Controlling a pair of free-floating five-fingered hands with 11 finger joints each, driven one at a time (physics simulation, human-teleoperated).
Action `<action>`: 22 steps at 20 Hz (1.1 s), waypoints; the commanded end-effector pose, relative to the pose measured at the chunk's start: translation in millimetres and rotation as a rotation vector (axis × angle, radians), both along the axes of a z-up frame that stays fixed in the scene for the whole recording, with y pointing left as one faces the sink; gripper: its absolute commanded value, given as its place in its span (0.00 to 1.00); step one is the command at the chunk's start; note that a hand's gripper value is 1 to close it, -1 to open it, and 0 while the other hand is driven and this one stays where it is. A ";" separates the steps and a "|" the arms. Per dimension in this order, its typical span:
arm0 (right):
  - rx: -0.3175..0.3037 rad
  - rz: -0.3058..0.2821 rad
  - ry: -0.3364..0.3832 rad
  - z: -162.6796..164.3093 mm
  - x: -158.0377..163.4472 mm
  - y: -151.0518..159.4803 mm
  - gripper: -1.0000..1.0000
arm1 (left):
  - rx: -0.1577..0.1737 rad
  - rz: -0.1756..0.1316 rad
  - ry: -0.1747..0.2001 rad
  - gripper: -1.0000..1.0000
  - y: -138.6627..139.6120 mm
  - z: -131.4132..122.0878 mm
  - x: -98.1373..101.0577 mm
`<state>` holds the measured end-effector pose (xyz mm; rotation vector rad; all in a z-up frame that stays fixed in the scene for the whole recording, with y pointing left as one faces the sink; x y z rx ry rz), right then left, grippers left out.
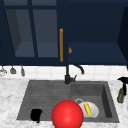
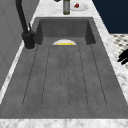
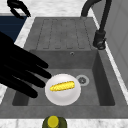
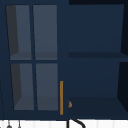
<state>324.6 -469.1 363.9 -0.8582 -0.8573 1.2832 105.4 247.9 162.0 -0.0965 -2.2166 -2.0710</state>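
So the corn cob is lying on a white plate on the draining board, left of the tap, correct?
Not quite. The corn cob does lie on the white plate, but the plate sits down in the sink basin beside the drain, right of the tap, not on the draining board. The right side view shows this plainly.

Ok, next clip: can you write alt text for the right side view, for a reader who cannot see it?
A black robot hand with straight, spread fingers reaches in from the left over a dark grey sink basin, its fingertips near a white plate holding a corn cob. A black faucet stands at the right, a ridged draining board lies beyond.
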 end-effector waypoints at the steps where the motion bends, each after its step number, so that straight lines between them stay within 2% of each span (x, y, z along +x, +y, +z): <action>1: 0.008 0.059 0.000 -4.7 7.6 -13.4 0.00 | 0.000 0.000 0.000 0.50 0.0 0.0 0.0; 7: 0.054 0.078 0.020 -24.2 16.7 -39.4 0.00 | 0.000 0.000 0.000 0.50 0.0 0.0 0.0; 14: 0.055 0.108 0.049 -48.5 43.0 -61.5 0.00 | 0.000 0.000 0.000 0.50 0.0 0.0 0.0; 22: 0.063 0.102 0.158 -68.8 78.5 -77.9 0.00 | 0.000 0.000 0.000 0.50 0.0 0.0 0.0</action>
